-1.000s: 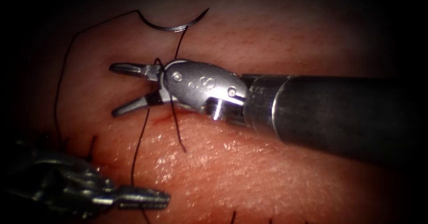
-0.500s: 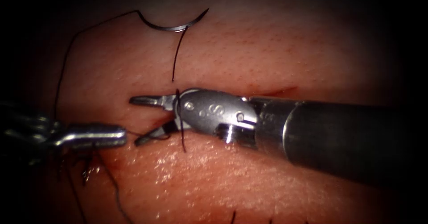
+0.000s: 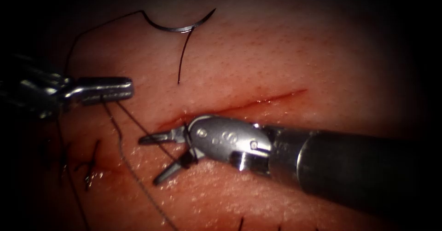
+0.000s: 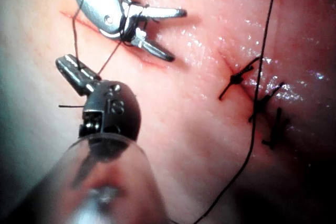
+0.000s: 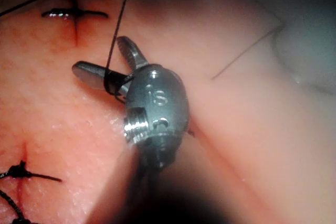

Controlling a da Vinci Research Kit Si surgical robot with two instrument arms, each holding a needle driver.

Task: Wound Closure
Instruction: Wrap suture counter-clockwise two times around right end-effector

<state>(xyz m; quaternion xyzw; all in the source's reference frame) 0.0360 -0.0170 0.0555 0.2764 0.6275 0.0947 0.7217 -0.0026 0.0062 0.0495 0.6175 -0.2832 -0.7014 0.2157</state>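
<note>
The curved needle (image 3: 177,27) lies free on the tissue (image 3: 276,56) above the cut (image 3: 258,103), not in the tissue, with its thread (image 3: 64,74) trailing off to the left. My left tool (image 3: 128,87) sits at the left with jaws shut on the thread (image 3: 138,125), which runs taut to the right tool. My right tool (image 3: 148,161) lies along the cut's left end with jaws open, holding nothing, and the thread is wound round the base of its jaws (image 5: 110,85). The left wrist view shows the left tool (image 4: 65,62) shut on the thread and the right tool (image 4: 176,34) open.
Finished stitches (image 3: 87,166) with dark knots sit left of the right tool; two knots (image 4: 239,77) show close up. A short thread tail (image 3: 182,56) stands out of the tissue just below the needle. Red fluid lines the cut. A loose strand (image 3: 138,185) runs toward the front.
The left tool swept from the lower front up to the left, carrying the thread. The right tool moved down toward the front, and the thread now loops round its jaws.
</note>
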